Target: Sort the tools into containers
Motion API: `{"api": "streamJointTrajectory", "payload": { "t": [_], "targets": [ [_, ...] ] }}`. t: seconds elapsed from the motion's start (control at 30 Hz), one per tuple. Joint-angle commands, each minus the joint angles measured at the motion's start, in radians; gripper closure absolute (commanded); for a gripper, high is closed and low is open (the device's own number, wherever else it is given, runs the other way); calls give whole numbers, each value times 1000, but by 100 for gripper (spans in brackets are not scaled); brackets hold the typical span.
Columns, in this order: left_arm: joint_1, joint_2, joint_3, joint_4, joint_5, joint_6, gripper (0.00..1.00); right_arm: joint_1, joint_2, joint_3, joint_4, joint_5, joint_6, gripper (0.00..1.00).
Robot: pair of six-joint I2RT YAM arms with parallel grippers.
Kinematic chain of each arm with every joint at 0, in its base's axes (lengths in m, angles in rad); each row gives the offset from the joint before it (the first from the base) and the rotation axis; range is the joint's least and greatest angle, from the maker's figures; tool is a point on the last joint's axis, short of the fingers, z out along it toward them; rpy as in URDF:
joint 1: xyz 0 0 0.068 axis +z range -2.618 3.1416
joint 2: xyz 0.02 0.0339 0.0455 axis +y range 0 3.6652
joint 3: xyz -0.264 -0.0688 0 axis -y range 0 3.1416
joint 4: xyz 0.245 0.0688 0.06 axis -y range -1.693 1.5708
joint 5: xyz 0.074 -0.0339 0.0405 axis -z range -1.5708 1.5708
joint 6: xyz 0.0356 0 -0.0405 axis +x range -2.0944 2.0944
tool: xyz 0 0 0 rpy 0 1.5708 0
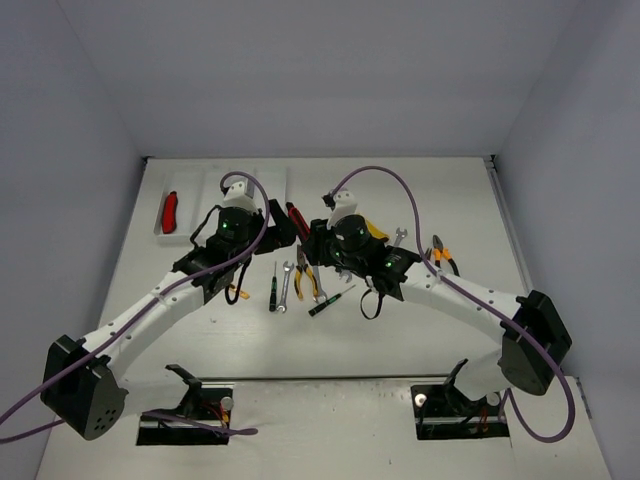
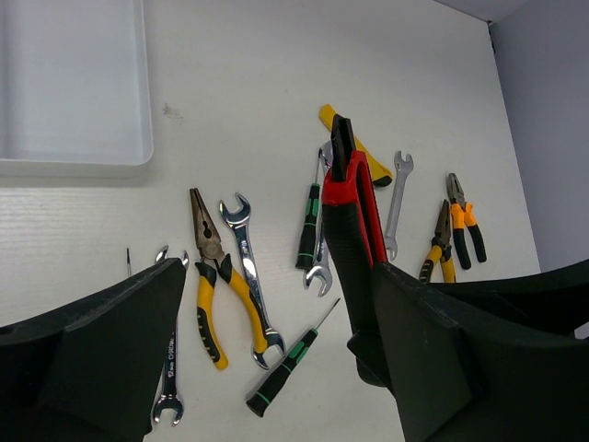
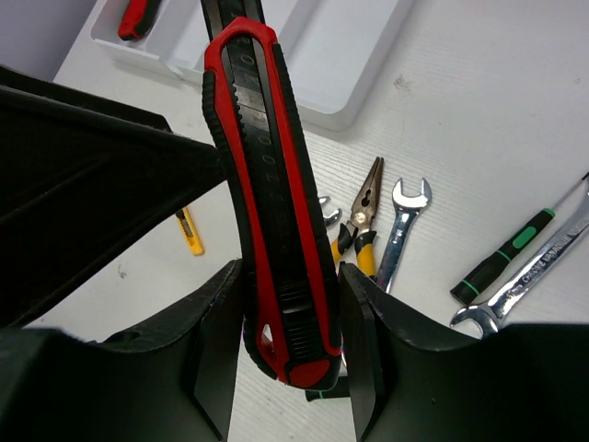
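Top external view shows a big white table (image 1: 330,340) where two arms reach in and meet near the middle. The white tray (image 1: 205,185) with its long slots lies just to the left of the left gripper (image 1: 272,226). A second red knife (image 1: 170,210) rests in the tray slot farthest from that gripper. The right gripper (image 3: 290,295) squeezes the thick end of the red and black utility knife (image 3: 267,184) between both fingers, so the knife is held up off the table. The knife's other end pokes in between the fingers of the left gripper, whose jaws stand wide apart. It is very near one finger, but I cannot tell if they touch. More tools lie flat on the table under the two grippers. In the left wrist view, the yellow-handled pliers (image 2: 213,285) and a silver wrench (image 2: 250,276) lie side by side below that gripper. A green and black screwdriver (image 2: 290,364) is just beside them. A yellow utility knife (image 2: 363,152) peeks out behind the held knife, and orange pliers (image 2: 460,226) lie off to the far side.
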Motion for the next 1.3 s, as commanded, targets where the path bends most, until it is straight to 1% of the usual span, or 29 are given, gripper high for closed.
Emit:
{"api": "streamJointTrajectory", "payload": {
  "t": [0.0, 0.2, 0.47, 0.73, 0.8, 0.87, 0.97, 1.07, 1.1, 1.13, 1.17, 1.2, 1.23, 1.27],
  "targets": [
    [-12, -19, 43, 113, 15, -29, 24, 23, -53, -4, 142, 42, 33, 100],
    [-12, -8, 50, 124, 31, -35, 36, 23, -50, -9, 155, 33, 38, 100],
    [-12, 35, 58, 130, 41, -55, 41, 28, -50, -4, 165, 18, 44, 100],
    [-12, 60, 71, 163, 90, -91, 54, 33, -56, -10, 170, 16, 38, 100],
    [-12, 66, 73, 175, 105, -101, 61, 33, -57, -13, 171, 16, 40, 100],
    [-12, 67, 73, 182, 113, -109, 75, 34, -57, -16, 171, 16, 40, 100],
    [-12, 64, 70, 184, 115, -114, 89, 33, -57, -18, 171, 15, 38, 100],
    [-14, 57, 68, 183, 110, -114, 99, 33, -59, -19, 173, 15, 39, 99],
    [-12, 55, 66, 183, 106, -110, 100, 34, -59, -19, 173, 17, 37, 97],
    [-11, 51, 65, 183, 100, -105, 100, 34, -60, -20, 172, 20, 33, 92],
    [-11, 48, 63, 183, 94, -100, 100, 34, -60, -22, 171, 23, 29, 85],
    [-10, 45, 61, 181, 87, -94, 100, 34, -61, -24, 171, 24, 25, 74],
    [-9, 41, 57, 178, 76, -85, 100, 34, -61, -24, 170, 25, 19, 68],
    [-7, 40, 56, 172, 68, -73, 100, 33, -63, -28, 170, 25, 18, 57]
  ]
}}
